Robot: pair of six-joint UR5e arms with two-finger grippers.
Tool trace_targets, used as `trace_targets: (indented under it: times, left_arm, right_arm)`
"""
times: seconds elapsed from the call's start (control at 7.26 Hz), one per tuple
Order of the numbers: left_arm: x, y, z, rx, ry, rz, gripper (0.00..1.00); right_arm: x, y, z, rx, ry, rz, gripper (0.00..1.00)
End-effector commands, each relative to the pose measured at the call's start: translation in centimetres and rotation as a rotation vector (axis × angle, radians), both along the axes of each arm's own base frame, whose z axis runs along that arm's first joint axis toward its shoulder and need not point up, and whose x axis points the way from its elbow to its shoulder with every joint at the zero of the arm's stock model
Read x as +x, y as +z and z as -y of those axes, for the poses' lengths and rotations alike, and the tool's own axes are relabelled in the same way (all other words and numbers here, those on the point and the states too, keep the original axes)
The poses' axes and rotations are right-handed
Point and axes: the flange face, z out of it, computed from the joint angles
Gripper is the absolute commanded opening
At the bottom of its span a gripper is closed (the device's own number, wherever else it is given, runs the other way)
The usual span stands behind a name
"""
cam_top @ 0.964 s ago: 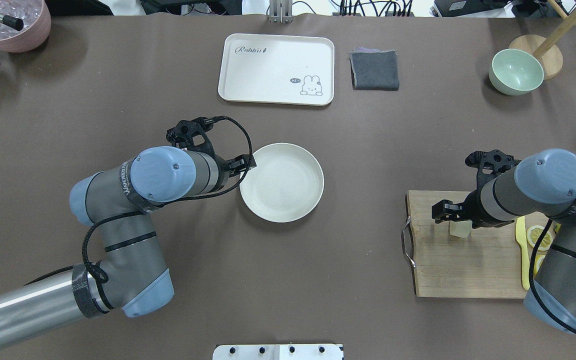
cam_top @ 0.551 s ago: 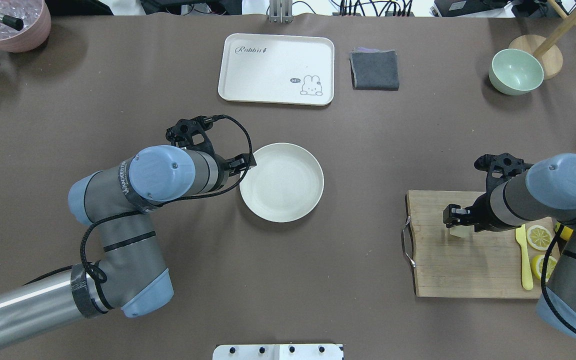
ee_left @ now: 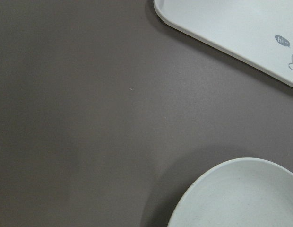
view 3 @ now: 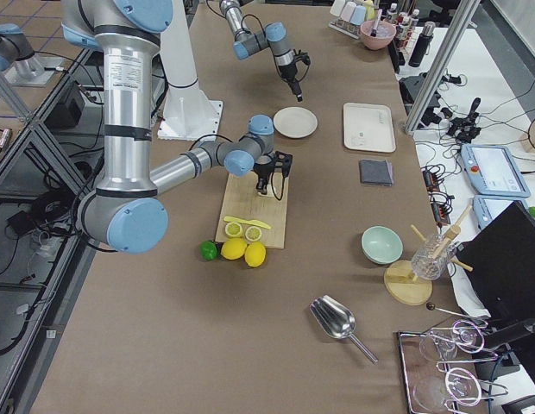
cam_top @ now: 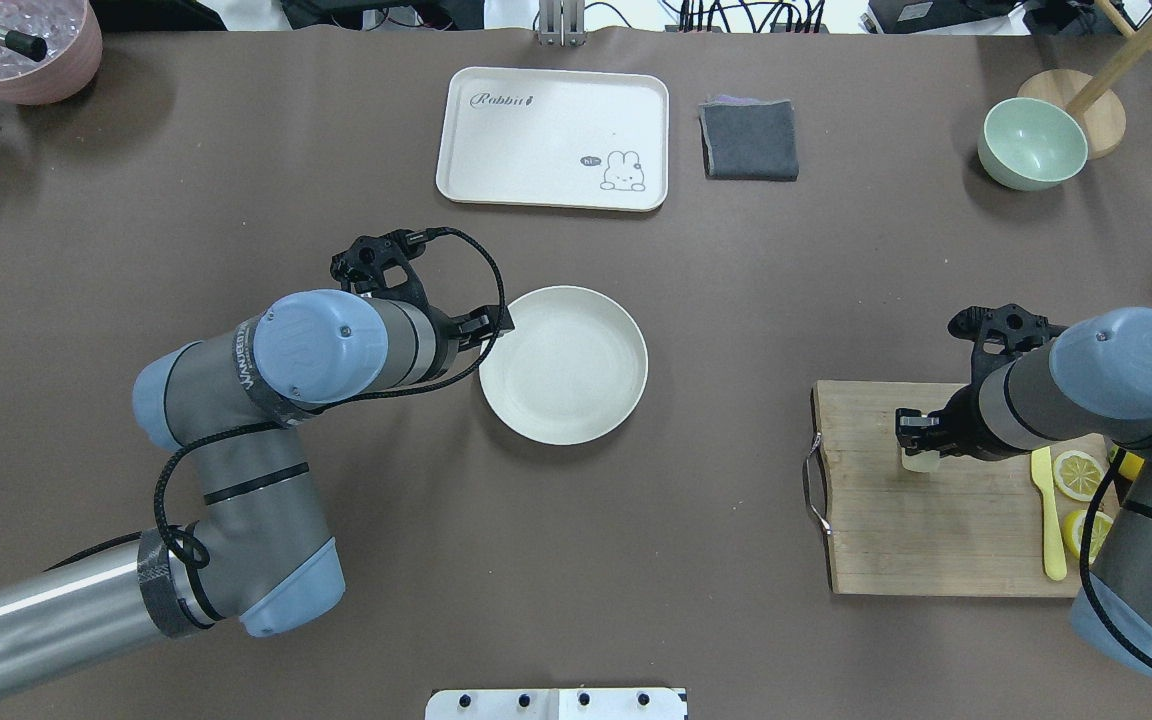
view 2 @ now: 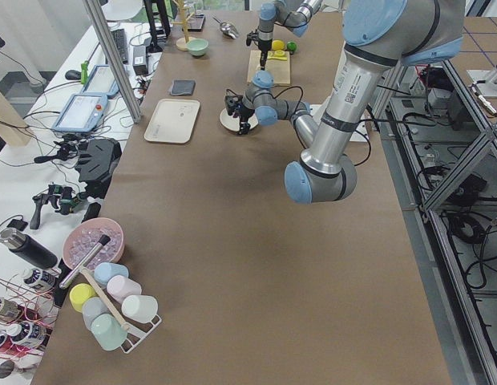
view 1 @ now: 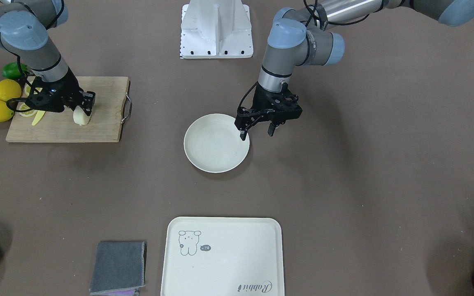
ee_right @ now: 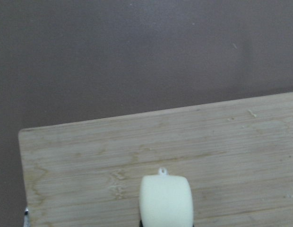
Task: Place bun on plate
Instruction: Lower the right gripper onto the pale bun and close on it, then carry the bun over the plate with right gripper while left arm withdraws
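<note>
Pointing down — left tool [view 1: 256,132] jaws spread, right tool [view 1: 83,106] jaw gap unclear.

We see a robotics lab. At upper left, a teach pendant [view 2: 78,112] and loose cables [view 2: 40,96] flank an aluminium frame post [view 2: 114,60].

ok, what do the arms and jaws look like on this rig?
Both the left arm and right arm have grey cylindrical links, light-blue rounded joint caps and a bare silver tube lower down. Each wrist has a black band with white lettering. The jaws are black, on a skeletal black frame. A black cable loops from each wrist back along the arm.
</note>
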Motion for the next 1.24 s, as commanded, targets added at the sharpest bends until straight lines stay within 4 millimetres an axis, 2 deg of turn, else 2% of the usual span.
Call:
trace_targets:
  times: [0.0, 0.14, 0.28, 0.41, 0.55, 0.83, 0.96, 1.1]
  left_arm:
    - [-2.1, 1.3, -0.8, -0.001, 0.001, 0.001, 0.98]
    - [-4.2, 1.6, -0.5, 0.045, 0.010, 0.015, 0.98]
    - [-6.0, 3.1, 0.4, 0.053, -0.001, 0.043, 0.98]
    - [-7.3, 3.7, 1.5, 0.048, -0.022, 0.052, 0.98]
    - [-8.4, 4.8, 2.2, 0.024, -0.014, 0.054, 0.98]
    - [-11.0, 6.5, 3.6, 0.014, -0.020, 0.075, 0.98]
    - [-12.2, 7.4, 4.5, 0.035, -0.017, 0.102, 0.98]
    - [-13.4, 8.1, 5.5, 0.040, -0.031, 0.120, 0.98]
  right_arm:
    - [0.1, -2.8, 2.0, 0.018, 0.026, 0.045, 0.12]
    - [-0.8, -4.8, 2.9, 0.031, 0.027, 0.066, 0.13]
    - [-3.4, -9.6, 4.7, 0.025, 0.026, 0.052, 0.15]
    - [-5.8, -15.9, 6.0, 0.021, 0.020, 0.036, 0.17]
    - [-8.7, -20.9, 6.3, 0.036, -0.002, 0.050, 0.17]
    - [-16.2, -26.3, 8.5, 0.074, -0.021, 0.050, 0.18]
    - [-19.7, -28.0, 10.0, 0.070, -0.032, 0.032, 0.21]
    - [-21.8, -28.6, 11.0, 0.082, -0.031, 0.032, 0.24]
